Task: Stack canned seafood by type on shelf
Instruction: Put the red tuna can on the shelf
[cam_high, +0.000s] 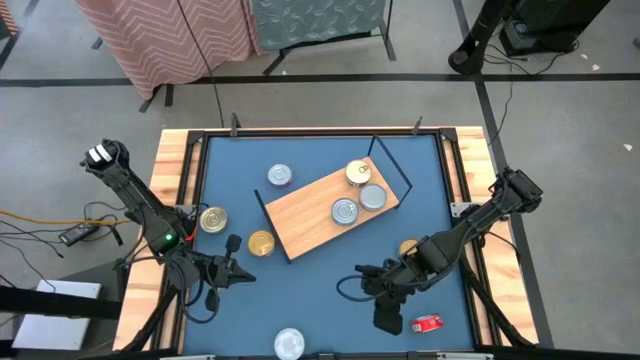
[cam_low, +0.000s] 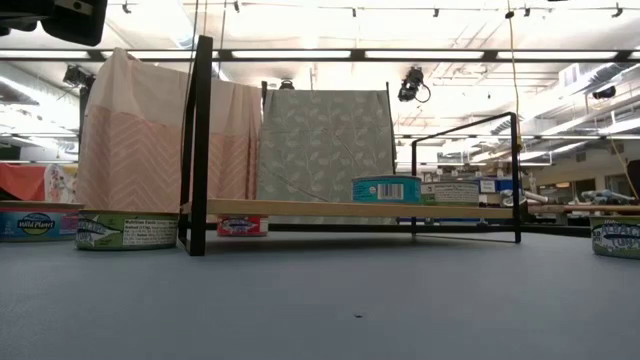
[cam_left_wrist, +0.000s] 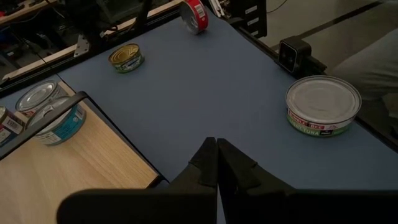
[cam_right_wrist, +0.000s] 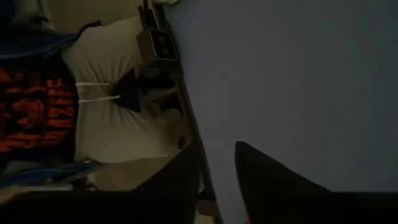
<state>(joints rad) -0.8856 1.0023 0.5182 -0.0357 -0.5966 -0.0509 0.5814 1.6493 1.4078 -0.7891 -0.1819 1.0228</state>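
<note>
High view shows the shelf (cam_high: 320, 215) angled mid-worktop, three tins (cam_high: 357, 195) on it, others scattered around. Left tool (cam_left_wrist: 216, 163) is pressed together, holding nothing. Right tool (cam_right_wrist: 217, 168) is slightly spread near the front edge, its tips in view.

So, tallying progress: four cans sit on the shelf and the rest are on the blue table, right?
Not quite. The high view shows three cans on the shelf, not four; the rest do lie on the blue table.
</note>
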